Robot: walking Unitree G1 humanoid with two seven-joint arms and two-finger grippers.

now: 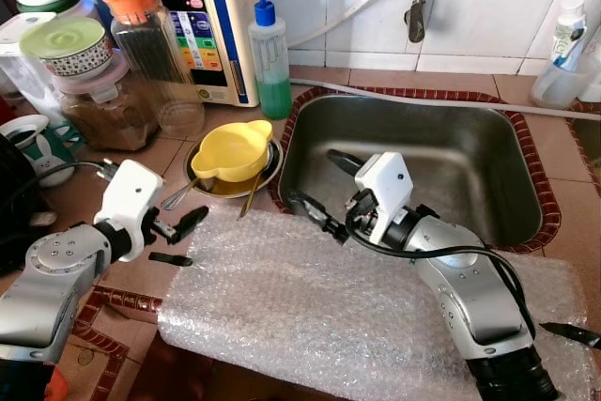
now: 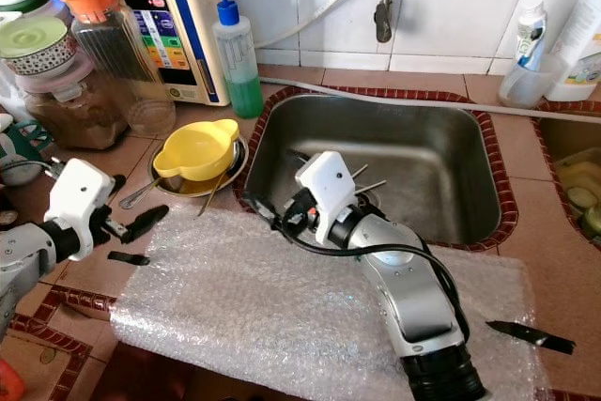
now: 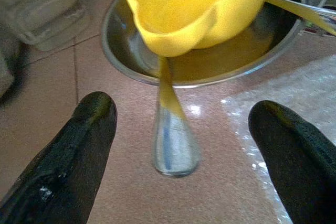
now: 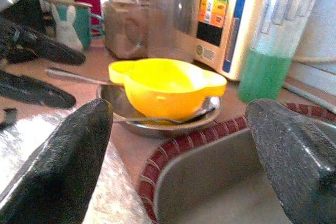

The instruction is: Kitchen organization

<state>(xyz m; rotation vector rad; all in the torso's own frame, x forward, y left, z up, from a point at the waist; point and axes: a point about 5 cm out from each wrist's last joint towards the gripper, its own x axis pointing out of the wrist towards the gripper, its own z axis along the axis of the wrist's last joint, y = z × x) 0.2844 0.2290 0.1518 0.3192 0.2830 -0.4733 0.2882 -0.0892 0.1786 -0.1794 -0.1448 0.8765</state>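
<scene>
- Listing the yellow bowl (image 1: 232, 149): sits inside a shallow steel dish (image 1: 266, 173) on the tiled desk (image 1: 141, 279), between the sink (image 1: 413, 161) and the jars (image 1: 108, 100); likely light, rigid plastic, smooth and a little slippery; the ear-like handles at its rim look the best place to take hold
- Spoon (image 3: 175, 140): lies with its broad end sticking out over the dish's rim and its other end under the bowl's lip; thin metal, stiff, low to the surface, so probably awkward to pinch flat; a second utensil (image 4: 157, 119) rests across the dish
- Left end effector (image 1: 180, 239): fingers spread wide and holding nothing, low over the desk just beside the dish, aimed at the spoon, forearm reaching in from the near left corner
- Right end effector (image 1: 324, 190): fingers parted, nothing between them, over the sink's near left corner, pointing toward the bowl; arm bent above the bubble wrap (image 1: 310, 298)
- Also present: green liquid bottle (image 1: 270, 61) and a white appliance (image 1: 202, 16) against the wall; dark knife (image 2: 531, 335) on the wrap at the far right
</scene>
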